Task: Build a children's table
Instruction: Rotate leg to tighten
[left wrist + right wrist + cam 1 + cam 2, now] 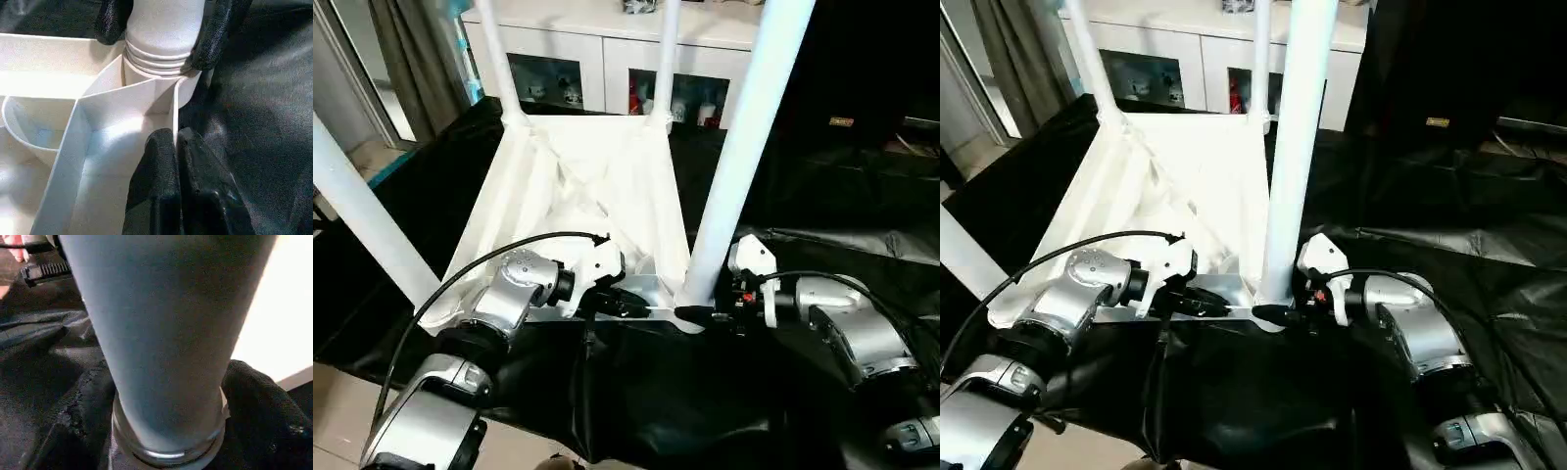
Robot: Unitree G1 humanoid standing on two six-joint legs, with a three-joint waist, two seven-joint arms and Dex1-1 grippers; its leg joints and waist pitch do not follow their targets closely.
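Note:
The children's table (578, 166) lies upside down on black cloth, its ribbed underside facing up. Legs stand in its corner sockets: the near-right leg (744, 147), the near-left leg (362, 215) and two far legs (499, 59). My left gripper (641, 307) is shut on the thin near rim of the table top, close to the near-right corner; the left wrist view shows its fingers (156, 186) pinching that wall. My right gripper (700, 313) sits at the base of the near-right leg, its fingers (215, 34) pressed against either side of the leg just above the socket.
A white cabinet (607, 59) with glass-fronted shelves stands behind the table. Black cloth (822, 196) covers the floor around and to the right. A curtain (411, 59) hangs at the back left. Cables loop over both my forearms.

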